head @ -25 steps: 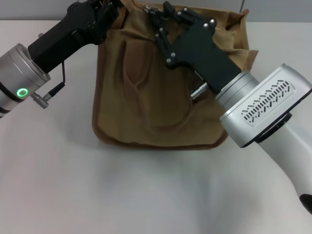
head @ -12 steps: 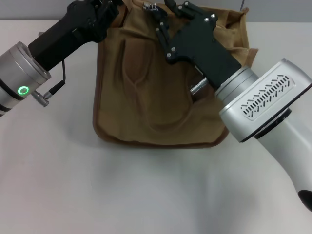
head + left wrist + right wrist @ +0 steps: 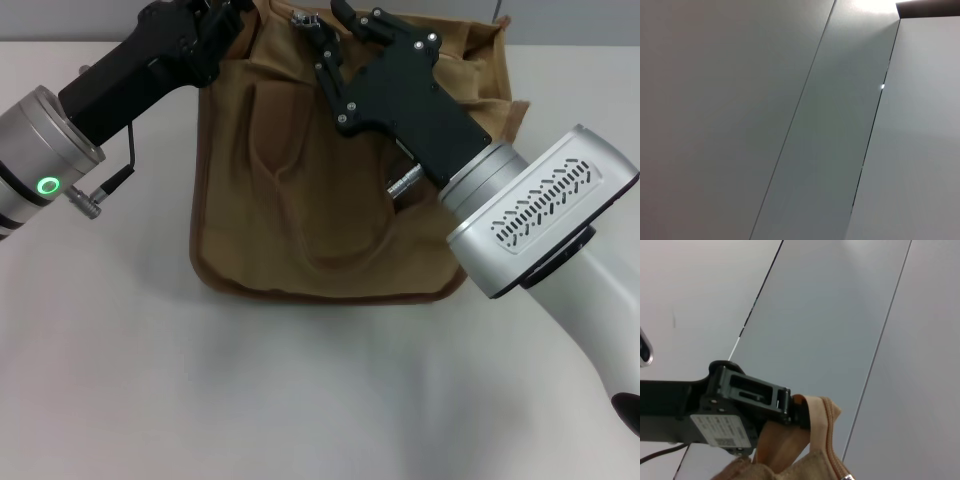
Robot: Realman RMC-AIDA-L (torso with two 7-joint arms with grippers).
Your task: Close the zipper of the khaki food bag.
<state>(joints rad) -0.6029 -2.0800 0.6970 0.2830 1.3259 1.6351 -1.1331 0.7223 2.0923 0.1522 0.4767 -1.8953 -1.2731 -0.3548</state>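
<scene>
Mid-zip: the right gripper (image 3: 318,28) is closing on the zipper (image 3: 302,17) pull while the left gripper (image 3: 222,15) clamps the khaki food bag (image 3: 300,190) corner beside it — next, draw the pull toward that anchored corner.

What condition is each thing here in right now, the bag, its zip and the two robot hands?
Tan canvas food bag: standing on the table, top corner gripped.
Zipper with silver pull tab: tab at the bag's top edge; how far closed is hidden.
Left gripper: shut on a strip of the bag's fabric.
Right gripper: at the pull tab; grip unclear.
</scene>
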